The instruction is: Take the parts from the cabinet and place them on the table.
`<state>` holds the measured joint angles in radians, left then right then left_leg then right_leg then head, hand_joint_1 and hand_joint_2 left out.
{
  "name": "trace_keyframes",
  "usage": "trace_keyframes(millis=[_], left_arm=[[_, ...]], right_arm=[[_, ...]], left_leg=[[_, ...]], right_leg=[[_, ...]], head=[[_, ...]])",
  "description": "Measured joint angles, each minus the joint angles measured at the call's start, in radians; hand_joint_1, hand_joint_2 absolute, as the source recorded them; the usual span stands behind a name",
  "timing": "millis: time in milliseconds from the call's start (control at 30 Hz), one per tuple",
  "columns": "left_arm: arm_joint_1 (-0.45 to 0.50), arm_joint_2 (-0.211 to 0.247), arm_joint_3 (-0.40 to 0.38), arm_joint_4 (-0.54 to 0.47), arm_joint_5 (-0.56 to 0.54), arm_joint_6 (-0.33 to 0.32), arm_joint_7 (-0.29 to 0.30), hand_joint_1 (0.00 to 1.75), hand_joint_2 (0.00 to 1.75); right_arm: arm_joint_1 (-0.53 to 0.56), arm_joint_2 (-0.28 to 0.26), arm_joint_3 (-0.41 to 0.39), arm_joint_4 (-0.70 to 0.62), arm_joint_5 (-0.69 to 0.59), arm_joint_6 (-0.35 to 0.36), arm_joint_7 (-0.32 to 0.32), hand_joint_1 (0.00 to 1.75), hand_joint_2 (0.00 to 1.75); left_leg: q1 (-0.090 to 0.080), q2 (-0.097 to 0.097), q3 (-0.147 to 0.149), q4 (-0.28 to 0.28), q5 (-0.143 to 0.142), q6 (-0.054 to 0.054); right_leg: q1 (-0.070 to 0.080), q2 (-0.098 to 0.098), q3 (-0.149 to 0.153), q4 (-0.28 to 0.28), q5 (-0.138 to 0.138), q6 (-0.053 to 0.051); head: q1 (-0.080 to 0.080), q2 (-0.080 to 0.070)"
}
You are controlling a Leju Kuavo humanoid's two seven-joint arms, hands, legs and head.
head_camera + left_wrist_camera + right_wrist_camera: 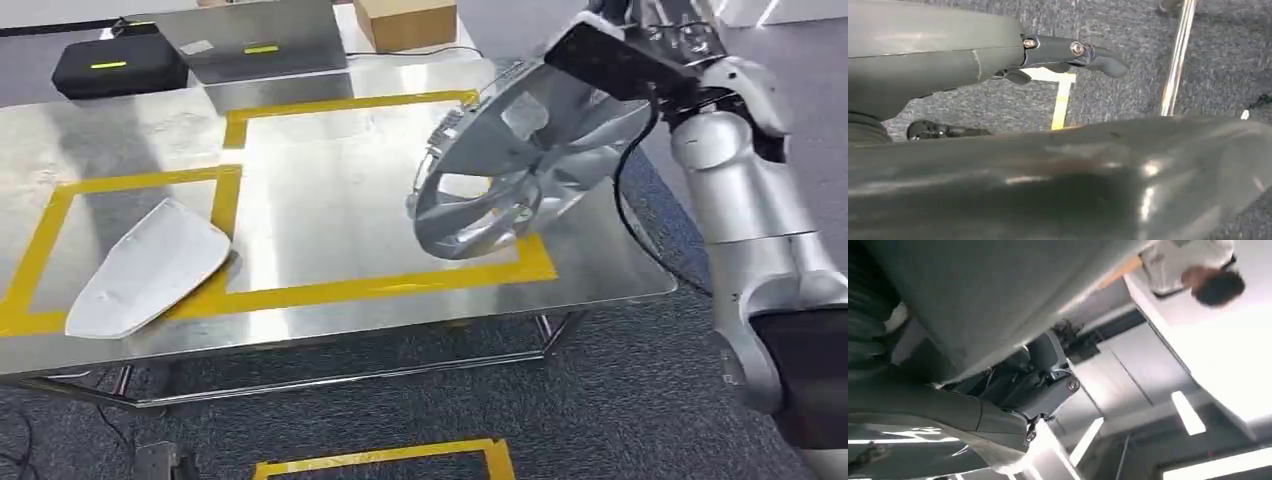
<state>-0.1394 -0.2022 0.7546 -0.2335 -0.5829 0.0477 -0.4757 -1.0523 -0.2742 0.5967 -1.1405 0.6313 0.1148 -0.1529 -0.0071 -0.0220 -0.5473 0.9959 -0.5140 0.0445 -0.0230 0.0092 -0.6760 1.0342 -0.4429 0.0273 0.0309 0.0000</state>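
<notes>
Nearest us, our left hand [1068, 55] hangs low over the carpet with nothing in it, fingers relaxed. Farther out, our right hand [640, 60] grasps the silver wheel cover [525, 160] by its upper rim, tilted above the right yellow-taped square on the steel table [330, 250]. We judge we are mid-placement: next, lower it flat, then let go; a white panel [150, 268] lies left.

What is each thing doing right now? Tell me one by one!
wheel cover: tilted, held up over the table's right yellow box
right hand: holds the wheel cover
white panel: lying flat on the table, across the left box's yellow tape
left hand: holds nothing, hanging over the carpet
black case: closed
cardboard box: closed
</notes>
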Motion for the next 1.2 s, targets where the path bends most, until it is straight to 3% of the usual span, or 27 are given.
trace_keyframes(millis=[133,233,333,500,633,667,767,800,900,933,1200], left_arm=[[-0.005,-0.010,-0.014,0.000,0.001,-0.003,0.013,0.00,0.00],[-0.010,-0.020,-0.026,0.000,-0.005,-0.017,0.030,0.00,0.00],[-0.011,-0.022,-0.042,0.000,-0.012,-0.041,0.043,0.00,0.00],[-0.011,-0.023,-0.058,0.000,-0.019,-0.053,0.063,0.00,0.00],[-0.011,-0.024,-0.067,0.000,-0.020,-0.056,0.066,0.00,0.00],[-0.011,-0.025,-0.069,0.000,-0.019,-0.057,0.066,0.00,0.00],[-0.011,-0.025,-0.073,0.000,-0.018,-0.060,0.066,0.00,0.00],[-0.010,-0.025,-0.074,0.000,-0.019,-0.058,0.066,0.00,1.75],[-0.009,-0.026,-0.083,0.000,-0.022,-0.051,0.077,0.00,1.75],[-0.009,-0.026,-0.085,0.000,-0.016,-0.053,0.090,0.00,0.00],[-0.005,-0.029,-0.084,0.000,0.010,-0.067,0.106,0.00,0.00]], right_arm=[[-0.081,0.106,0.056,0.179,0.020,-0.004,0.047,1.75,1.75],[-0.124,0.196,0.086,0.319,0.047,-0.033,0.075,1.75,1.75],[-0.159,0.272,0.114,0.438,0.083,-0.067,0.099,1.75,1.75],[-0.187,0.361,0.147,0.543,0.135,-0.147,0.148,1.75,1.75],[-0.210,0.419,0.183,0.599,0.185,-0.151,0.148,1.75,1.75],[-0.212,0.429,0.192,0.608,0.197,-0.151,0.140,0.00,0.00],[-0.224,0.458,0.220,0.632,0.226,-0.148,0.132,0.00,0.00],[-0.227,0.466,0.230,0.641,0.233,-0.145,0.130,0.00,0.00],[-0.237,0.481,0.248,0.662,0.250,-0.138,0.125,0.00,0.00],[-0.239,0.484,0.250,0.667,0.258,-0.136,0.125,0.00,0.00],[-0.258,0.496,0.285,0.701,0.321,-0.135,0.119,0.00,0.00]], left_leg=[[0.002,0.003,0.002,-0.001,0.000,-0.007],[0.004,0.004,0.004,-0.001,0.000,-0.027],[0.004,0.003,0.004,-0.001,0.001,-0.036],[0.004,0.003,0.004,0.002,0.001,-0.038],[0.003,0.003,0.008,0.003,-0.001,-0.040],[0.003,0.003,0.009,0.003,-0.002,-0.040],[0.003,0.003,0.014,0.003,-0.003,-0.038],[0.003,0.003,0.015,0.003,-0.003,-0.038],[0.003,0.003,0.017,0.003,-0.003,-0.038],[0.003,0.003,0.018,0.003,-0.003,-0.038],[0.003,0.004,0.021,0.003,-0.004,-0.037]], right_leg=[[0.002,0.003,0.001,0.000,0.002,-0.004],[0.003,0.002,0.003,0.000,0.003,-0.005],[0.003,0.001,0.004,0.000,0.004,-0.006],[0.003,0.001,0.009,-0.003,0.005,-0.006],[0.002,0.002,0.014,-0.006,0.005,-0.005],[0.002,0.002,0.016,-0.007,0.005,-0.005],[0.003,0.002,0.022,-0.010,0.005,-0.005],[0.003,0.002,0.023,-0.010,0.005,-0.005],[0.003,0.002,0.027,-0.012,0.006,-0.004],[0.003,0.002,0.028,-0.013,0.006,-0.003],[0.002,0.002,0.031,-0.014,0.007,-0.002]], head=[[0.001,0.000],[0.001,0.000],[0.001,0.000],[0.002,0.000],[0.002,0.000],[0.002,0.000],[0.002,0.000],[0.002,0.000],[0.002,0.000],[0.002,0.000],[0.001,0.000]])
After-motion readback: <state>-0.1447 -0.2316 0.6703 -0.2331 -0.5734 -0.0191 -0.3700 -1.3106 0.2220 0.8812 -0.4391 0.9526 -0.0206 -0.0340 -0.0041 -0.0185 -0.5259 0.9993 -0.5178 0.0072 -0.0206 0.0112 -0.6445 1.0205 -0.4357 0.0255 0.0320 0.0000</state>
